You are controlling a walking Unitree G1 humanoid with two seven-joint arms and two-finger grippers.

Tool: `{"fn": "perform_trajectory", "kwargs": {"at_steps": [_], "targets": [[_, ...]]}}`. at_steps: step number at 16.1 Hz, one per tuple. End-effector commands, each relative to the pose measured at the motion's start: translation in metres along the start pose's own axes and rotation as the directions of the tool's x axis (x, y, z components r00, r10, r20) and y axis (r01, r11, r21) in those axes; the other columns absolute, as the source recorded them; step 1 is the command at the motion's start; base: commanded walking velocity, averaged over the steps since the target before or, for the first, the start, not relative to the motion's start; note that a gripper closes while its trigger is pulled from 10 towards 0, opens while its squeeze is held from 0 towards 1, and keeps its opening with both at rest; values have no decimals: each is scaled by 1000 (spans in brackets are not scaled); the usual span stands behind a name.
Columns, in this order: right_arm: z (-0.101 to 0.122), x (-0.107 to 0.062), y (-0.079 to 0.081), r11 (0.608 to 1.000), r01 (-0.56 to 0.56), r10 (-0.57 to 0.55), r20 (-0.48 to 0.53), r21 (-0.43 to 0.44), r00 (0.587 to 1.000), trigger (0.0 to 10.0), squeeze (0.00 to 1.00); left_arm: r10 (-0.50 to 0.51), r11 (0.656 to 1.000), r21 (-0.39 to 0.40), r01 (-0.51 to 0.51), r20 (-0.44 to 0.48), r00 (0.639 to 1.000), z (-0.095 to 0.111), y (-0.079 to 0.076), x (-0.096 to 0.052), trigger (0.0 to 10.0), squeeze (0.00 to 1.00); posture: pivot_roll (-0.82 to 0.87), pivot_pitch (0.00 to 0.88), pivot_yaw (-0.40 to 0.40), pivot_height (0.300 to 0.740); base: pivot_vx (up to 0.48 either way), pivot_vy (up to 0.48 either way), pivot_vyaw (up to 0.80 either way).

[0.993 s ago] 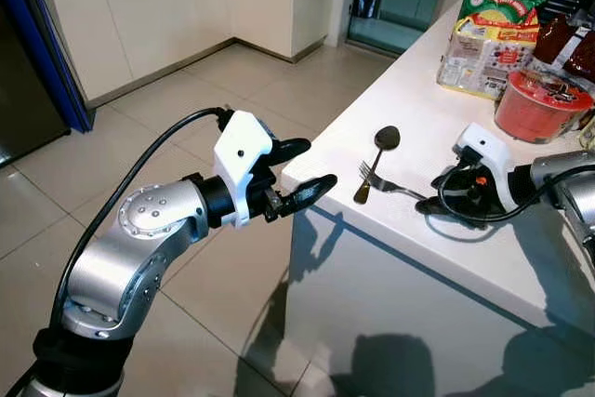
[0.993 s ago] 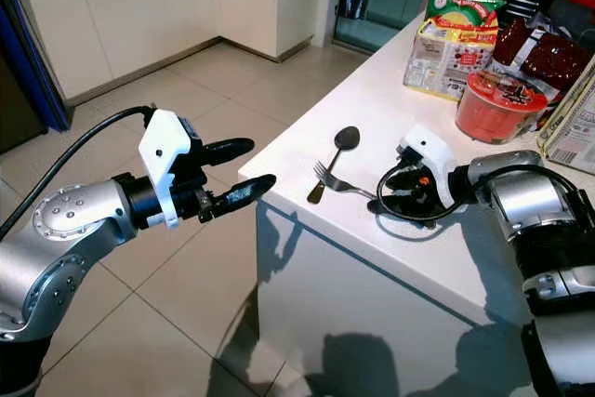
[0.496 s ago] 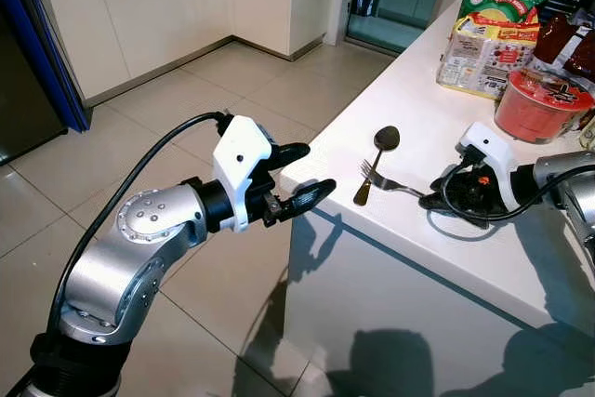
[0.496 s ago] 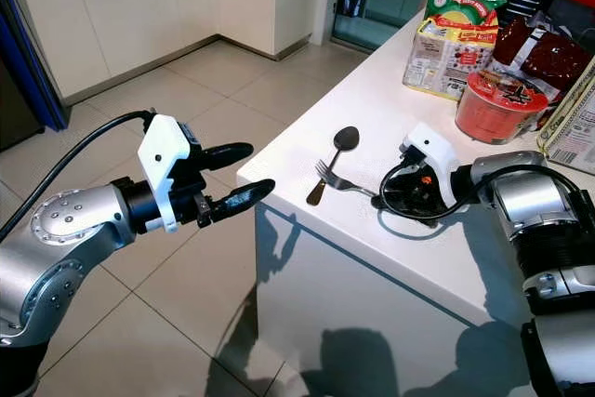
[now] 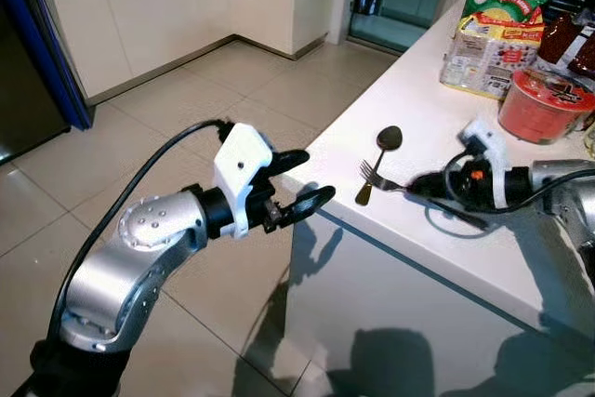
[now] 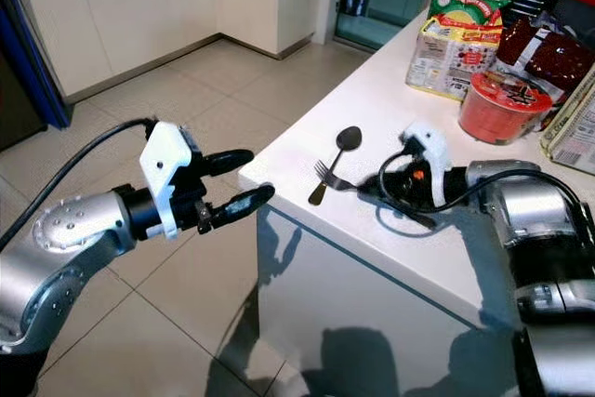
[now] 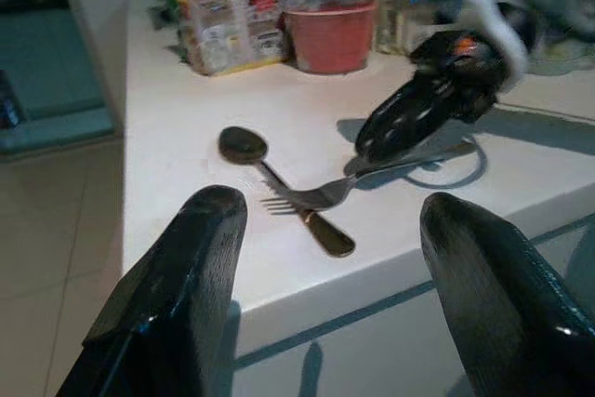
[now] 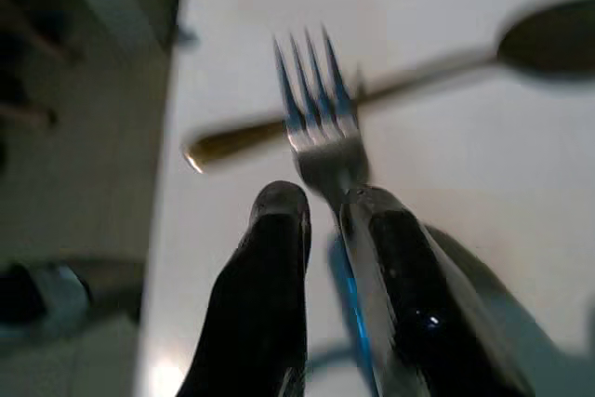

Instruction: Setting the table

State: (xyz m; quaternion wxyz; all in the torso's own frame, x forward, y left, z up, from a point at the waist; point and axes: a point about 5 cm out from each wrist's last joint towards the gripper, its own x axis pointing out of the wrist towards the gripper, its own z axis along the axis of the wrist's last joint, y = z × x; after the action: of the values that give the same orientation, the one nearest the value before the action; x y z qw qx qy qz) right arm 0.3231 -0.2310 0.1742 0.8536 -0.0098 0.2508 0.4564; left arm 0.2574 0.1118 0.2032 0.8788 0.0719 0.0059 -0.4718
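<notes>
A silver fork [image 5: 375,177] is at the near corner of the white counter [image 5: 409,90], its handle on the counter under my right gripper [image 5: 420,182], which isn't holding it. In the right wrist view the fork [image 8: 321,127] sticks out past the two black fingers [image 8: 270,295], with its tines above the handle of a dark spoon [image 8: 548,34]. The spoon [image 5: 379,157] lies flat on the counter just beyond. My left gripper [image 5: 312,177] hangs open in the air off the counter's corner, with nothing between its fingers [image 7: 195,276].
A red lidded bowl [image 5: 542,104] and packs of noodles [image 5: 488,30] stand further back on the counter. The counter's corner edge [image 5: 321,211] is close to the left gripper. Tiled floor [image 5: 158,109] and white cabinets [image 5: 139,6] lie to the left.
My right gripper has rolled its wrist and slid a little left, leaving the fork where it was. The left arm has sunk slightly.
</notes>
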Motion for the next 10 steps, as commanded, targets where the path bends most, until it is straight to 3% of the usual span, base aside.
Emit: {"fn": "perform_trajectory", "kwargs": {"at_steps": [1, 6, 8, 10], "targets": [[2, -5, 3, 1000, 11, -12, 56, 19, 998, 0, 0, 33, 999, 16, -34, 38, 999, 6, 1, -3, 10000, 0, 11, 0, -31, 740, 0, 0, 0], [17, -24, 9, 995, 81, -94, 260, 63, 961, 0, 0, 126, 992, -15, -125, 86, 988, 2, 7, -1, 10000, 0, -7, 0, -23, 740, 0, 0, 0], [28, -29, 8, 991, 97, -123, 355, 90, 927, 0, 0, 151, 988, -27, -149, 108, 983, 3, 9, 2, 10000, 0, -17, 0, -19, 740, 0, 0, 0], [50, -39, 10, 982, 109, -178, 536, 157, 826, 0, 0, 240, 971, -49, -235, 155, 958, 4, 15, 4, 10000, 0, -26, 0, -17, 740, 0, 0, 0]]}}
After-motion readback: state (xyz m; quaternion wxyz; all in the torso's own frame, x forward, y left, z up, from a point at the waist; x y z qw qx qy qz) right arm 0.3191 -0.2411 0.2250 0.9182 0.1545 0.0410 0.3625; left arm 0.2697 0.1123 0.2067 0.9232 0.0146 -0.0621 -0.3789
